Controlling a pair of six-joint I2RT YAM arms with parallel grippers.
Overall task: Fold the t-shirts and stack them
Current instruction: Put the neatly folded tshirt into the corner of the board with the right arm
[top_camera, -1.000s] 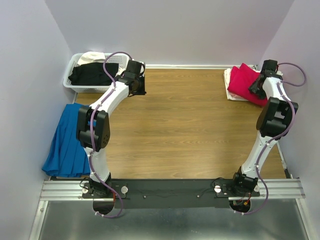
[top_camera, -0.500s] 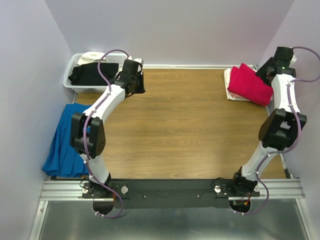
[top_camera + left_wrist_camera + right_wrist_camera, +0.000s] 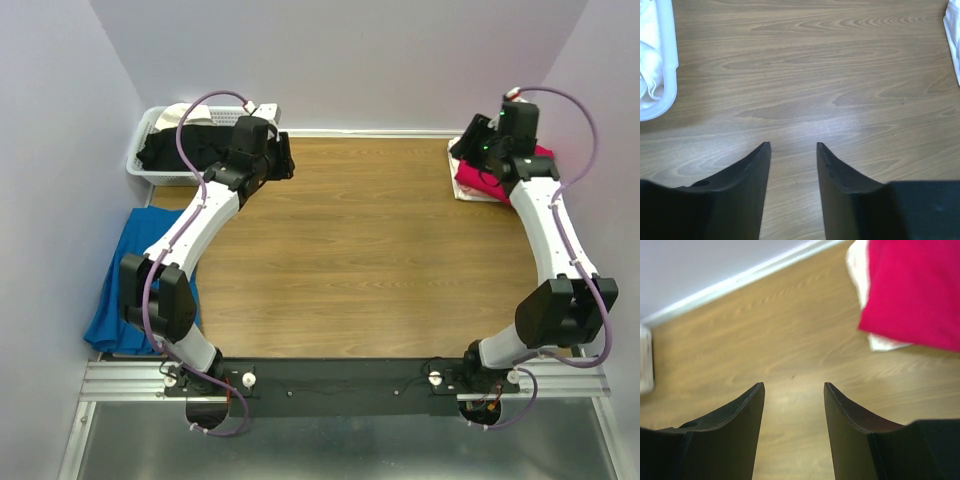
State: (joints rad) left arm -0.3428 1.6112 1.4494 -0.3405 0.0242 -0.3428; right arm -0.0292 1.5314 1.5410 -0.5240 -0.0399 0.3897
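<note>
1. The left gripper (image 3: 792, 145) is seen with its jaws parted and nothing between them. It hangs over bare table (image 3: 840, 75).
2. From it, the basket (image 3: 671, 65) lies at 10 o'clock in the wrist view, with a white tee (image 3: 650, 55) inside. In the top view a black tee (image 3: 175, 148) fills most of the basket.
3. The right gripper (image 3: 794, 385) is likewise spread and empty. The red tee (image 3: 920, 290) lies at 1 o'clock from it, folded on top of a cream tee (image 3: 857, 270).
4. On the table as a whole, the basket is placed at 10 o'clock and the folded stack at 2 o'clock. A blue cloth (image 3: 125, 290) lies at 9 o'clock, on the table.
5. The step in hand is judged to be fetching the next tee from the basket.
6. To do it well, one layer only should be pinched near a shoulder or hem, so that the tee below is not dragged out.
7. The tee should then be lifted clear of the basket rim and spread flat at the centre before folding.
8. No brand, label or writing can be read.
</note>
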